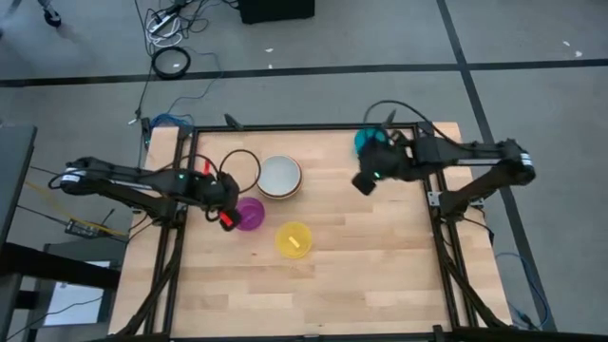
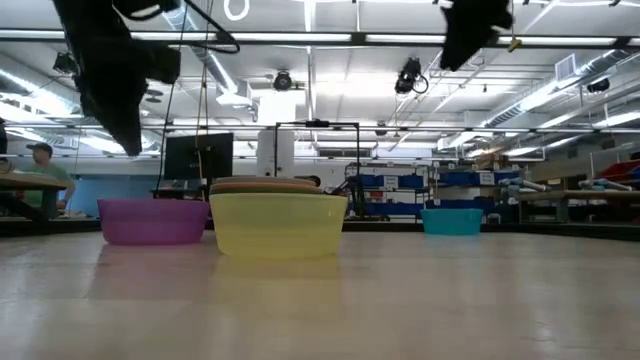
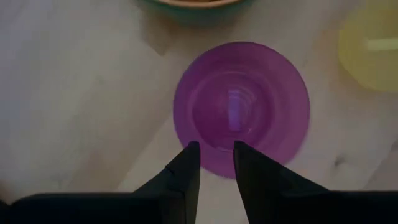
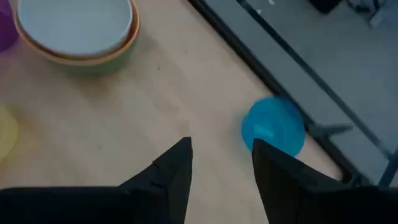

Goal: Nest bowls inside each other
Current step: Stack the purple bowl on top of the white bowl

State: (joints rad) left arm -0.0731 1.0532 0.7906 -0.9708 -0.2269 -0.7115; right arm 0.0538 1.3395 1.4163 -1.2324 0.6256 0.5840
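A purple bowl (image 1: pixel 251 216) (image 3: pixel 241 109) stands upright on the table. My left gripper (image 1: pixel 228 218) (image 3: pixel 216 155) hangs open just above the bowl's left rim and is clear of it in the low view. A white bowl (image 1: pixel 280 175) sits inside an orange one (image 4: pixel 129 41), which sits inside a green one (image 4: pixel 102 64). A yellow bowl (image 1: pixel 294 239) (image 2: pixel 277 224) stands nearer the front edge. A blue bowl (image 4: pixel 273 127) (image 1: pixel 361 142) stands at the far right. My right gripper (image 1: pixel 362 183) (image 4: pixel 221 155) is open, high above the table, near the blue bowl.
A black cable loop (image 1: pixel 239 163) on my left arm hangs above the table left of the stacked bowls. The table's dark frame rail (image 4: pixel 267 46) runs along the far edge just behind the blue bowl. The near half of the wooden table (image 1: pixel 361 285) is bare.
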